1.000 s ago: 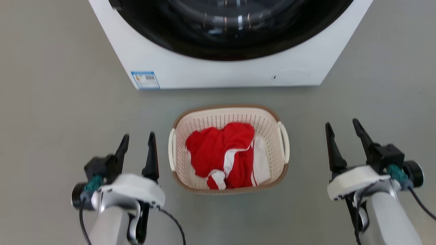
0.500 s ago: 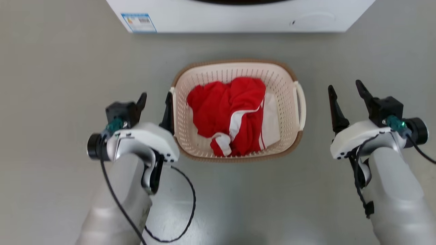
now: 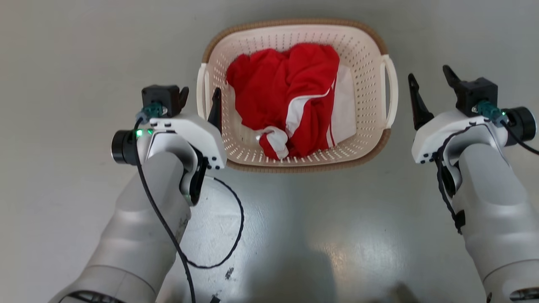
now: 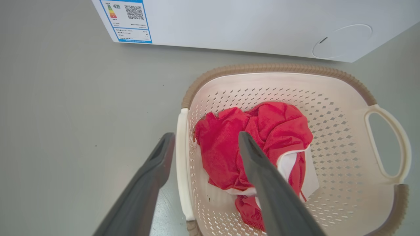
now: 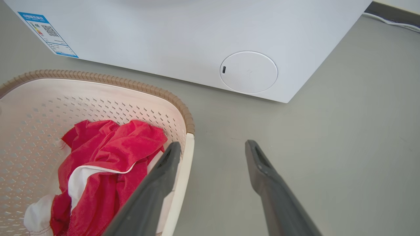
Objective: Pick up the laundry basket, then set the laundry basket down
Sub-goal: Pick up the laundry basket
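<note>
Squarely on the smooth grey floor point(image 3: 63, 84) sat the small cream-white perforated plastic laundry basket point(image 3: 365, 71) with its brown woven-look rim, just in front of the white box-shaped washing machine point(image 4: 229, 23). A crumpled red garment with white trim point(image 3: 286, 92) lay in the basket over a flat white cloth point(image 3: 346, 105).

The left gripper point(image 3: 201, 90) hung at the basket's left side with its two long dark fingers spread wide. In the left wrist view they straddled the white loop-shaped left handle point(image 4: 181, 164), one finger point(image 4: 154, 170) outside over the floor and the other point(image 4: 262, 170) inside above the red garment. Whether either one touched the handle could not be told.

The right gripper point(image 3: 428, 72) stood just beside the white right handle point(image 3: 391, 92), apart from it in the head view, fingers equally wide and holding nothing.

A blue-edged paper label point(image 4: 129, 19) sat at the machine's lower corner, and a round white cover point(image 5: 248, 72) nearer its other corner. A thin black cable point(image 3: 236, 227) looped over the floor by the left forearm.
</note>
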`<state>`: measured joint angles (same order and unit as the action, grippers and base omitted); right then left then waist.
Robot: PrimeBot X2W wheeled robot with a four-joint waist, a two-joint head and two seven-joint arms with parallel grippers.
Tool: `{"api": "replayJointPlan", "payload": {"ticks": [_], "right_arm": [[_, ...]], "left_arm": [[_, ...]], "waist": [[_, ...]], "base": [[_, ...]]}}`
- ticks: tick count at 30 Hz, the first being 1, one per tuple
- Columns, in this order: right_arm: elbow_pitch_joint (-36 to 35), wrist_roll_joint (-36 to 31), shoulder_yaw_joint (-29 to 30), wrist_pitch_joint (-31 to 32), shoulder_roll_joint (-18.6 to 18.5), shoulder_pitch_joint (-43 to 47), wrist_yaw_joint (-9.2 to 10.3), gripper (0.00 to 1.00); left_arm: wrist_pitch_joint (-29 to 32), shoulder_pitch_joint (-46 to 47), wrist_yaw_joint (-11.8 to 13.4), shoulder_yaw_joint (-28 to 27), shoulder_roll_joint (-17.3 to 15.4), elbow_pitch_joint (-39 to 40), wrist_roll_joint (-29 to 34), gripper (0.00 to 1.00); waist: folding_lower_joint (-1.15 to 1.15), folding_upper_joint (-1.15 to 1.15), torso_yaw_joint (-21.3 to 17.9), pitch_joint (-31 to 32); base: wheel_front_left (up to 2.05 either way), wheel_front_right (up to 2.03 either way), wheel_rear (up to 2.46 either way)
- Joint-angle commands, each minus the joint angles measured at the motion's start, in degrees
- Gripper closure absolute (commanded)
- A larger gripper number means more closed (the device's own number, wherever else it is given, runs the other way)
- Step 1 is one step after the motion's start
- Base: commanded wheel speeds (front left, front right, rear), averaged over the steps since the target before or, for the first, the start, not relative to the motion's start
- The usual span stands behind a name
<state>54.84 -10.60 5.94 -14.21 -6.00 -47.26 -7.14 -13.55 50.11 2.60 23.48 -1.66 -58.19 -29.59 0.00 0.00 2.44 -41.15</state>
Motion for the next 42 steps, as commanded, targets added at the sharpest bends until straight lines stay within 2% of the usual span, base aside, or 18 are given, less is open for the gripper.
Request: {"api": "replayJointPlan", "payload": {"ticks": [1, 7, 19, 28, 42], "right_arm": [[-0.4, -0.6, -0.5, -0.8, 0.7, -0.3, -0.35, 0.0], [0.7, -1.8, -1.2, -0.8, 0.8, -2.5, -0.35, 0.0], [3.0, -2.6, -1.6, -0.8, 1.6, -5.6, -0.35, 0.0], [6.2, -3.9, -1.4, -0.8, 2.1, -8.6, -0.35, 0.0], [14.9, -2.2, 0.2, 1.0, 3.0, -14.0, -0.35, 0.0]], "left_arm": [[0.0, 1.2, 0.8, 0.0, -1.2, -0.2, -1.1, 0.0], [-0.3, 4.9, 1.8, 2.9, -1.2, -2.5, -4.4, 0.0], [-0.7, 9.4, 2.2, 9.3, -1.2, -5.0, -9.1, 0.0], [1.1, 12.1, 3.7, 12.9, -1.2, -6.2, -12.2, 0.0], [4.0, 15.5, 3.0, 18.6, -1.2, -9.0, -14.4, 0.0]], "waist": [[0.0, 0.0, 0.0, -2.0], [0.0, 0.0, 0.4, -5.4], [0.0, 0.0, 1.1, -10.3], [0.0, 0.0, 1.0, -12.8], [0.0, 0.0, 1.2, -13.6]], "base": [[0.0, 0.0, 0.0], [0.0, 0.0, 0.0], [0.0, 0.0, 0.0], [0.0, 0.0, 0.0], [0.0, 0.0, 0.0]]}}
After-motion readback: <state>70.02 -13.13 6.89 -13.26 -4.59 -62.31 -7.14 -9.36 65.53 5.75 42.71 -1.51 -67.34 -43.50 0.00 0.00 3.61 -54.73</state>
